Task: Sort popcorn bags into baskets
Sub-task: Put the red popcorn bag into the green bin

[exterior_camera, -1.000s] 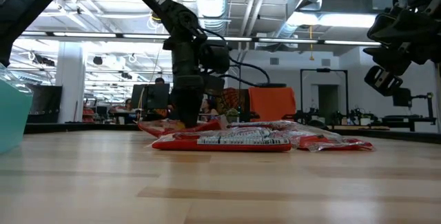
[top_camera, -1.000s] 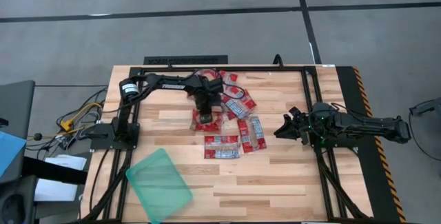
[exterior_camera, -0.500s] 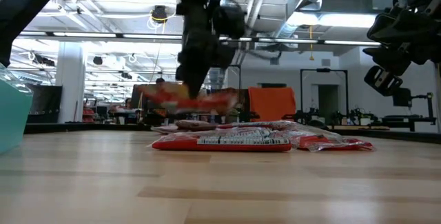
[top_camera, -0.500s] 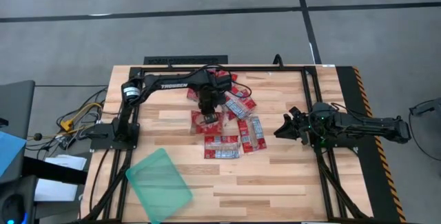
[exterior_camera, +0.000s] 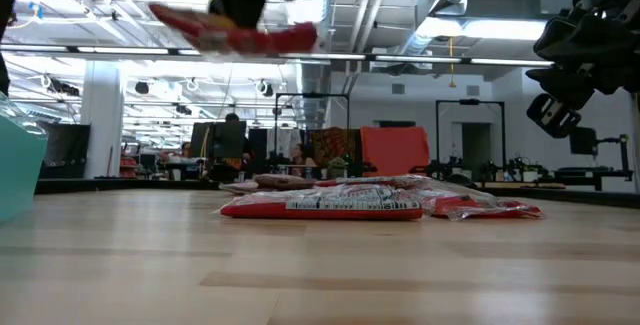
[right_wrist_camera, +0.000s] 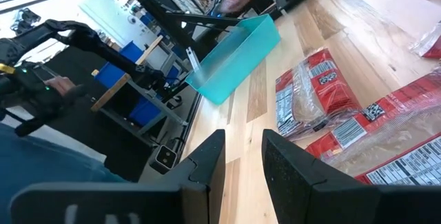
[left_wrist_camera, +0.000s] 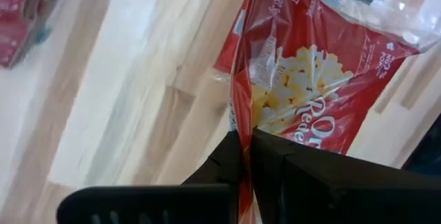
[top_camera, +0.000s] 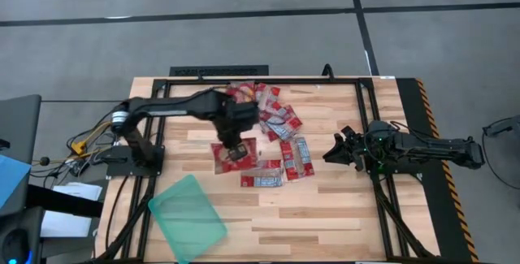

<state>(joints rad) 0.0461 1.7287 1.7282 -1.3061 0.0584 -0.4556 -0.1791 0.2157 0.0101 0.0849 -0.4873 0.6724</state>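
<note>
My left gripper (top_camera: 234,140) hangs high above the table, left of the pile, shut on a squarish red popcorn bag (top_camera: 234,157) with a yellow popcorn picture (left_wrist_camera: 303,79). In the low view this bag (exterior_camera: 235,31) floats far above the tabletop. Several other red popcorn bags (top_camera: 276,146) lie flat in a loose pile at the table's middle (exterior_camera: 330,202). The teal basket (top_camera: 188,218) rests on the table's near left part. My right gripper (top_camera: 337,152) waits open at the right, off the table, with nothing between its fingers (right_wrist_camera: 241,156). My left gripper pinches the bag's red film at one edge (left_wrist_camera: 240,122) between its two shut fingers. The fingers come from above, pointing steeply down. The bag is lifted clear of the table and pile and spreads out tilted below the fingertips.
Black frame rails (top_camera: 370,134) run along the table's far, left and right sides. Bare wood lies between the pile and the basket (right_wrist_camera: 234,55). Beyond the table's left edge are cables and equipment (top_camera: 81,146).
My left gripper, shut on the bag, has risen from the pile and gone toward the table's near left, rolling its wrist. The bag has come off the pile and now hangs well clear of the table. My right arm has kept still.
</note>
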